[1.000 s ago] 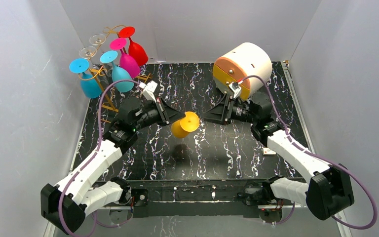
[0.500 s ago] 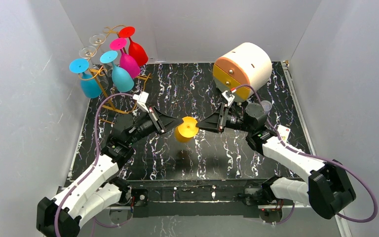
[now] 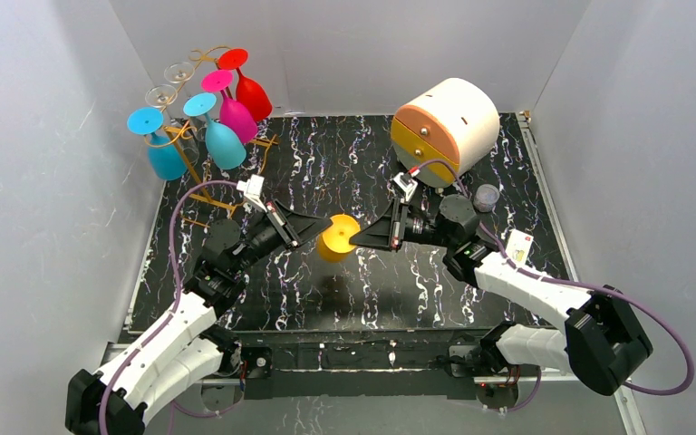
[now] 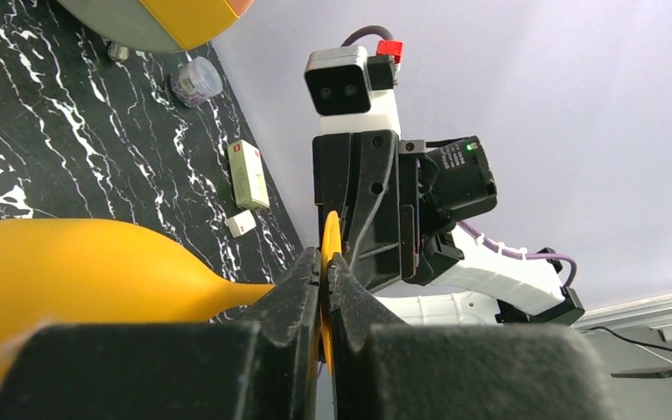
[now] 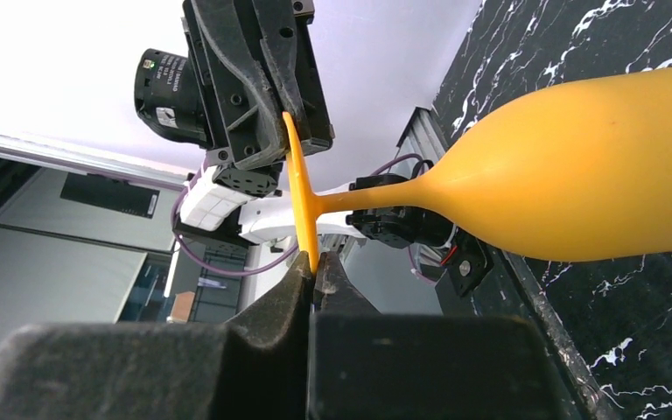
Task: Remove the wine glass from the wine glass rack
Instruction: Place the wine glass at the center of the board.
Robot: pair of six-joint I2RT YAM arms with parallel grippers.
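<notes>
A yellow wine glass hangs upside down above the middle of the table, clear of the wine glass rack, the gold wire stand at the back left. My left gripper is shut on one edge of the glass's flat foot. From the other side my right gripper is shut on the opposite edge of that foot. In the left wrist view the bowl lies to the left of the left gripper. In the right wrist view the bowl lies to the right of the right gripper.
Several coloured glasses hang upside down on the rack: blue, cyan, magenta, red. A round cream and orange drawer box stands at the back right. Near it are a small clear jar and a small card box.
My right gripper moved left to the yellow glass and shut on the edge of its foot. The left arm carried the glass slightly forward and stayed shut.
</notes>
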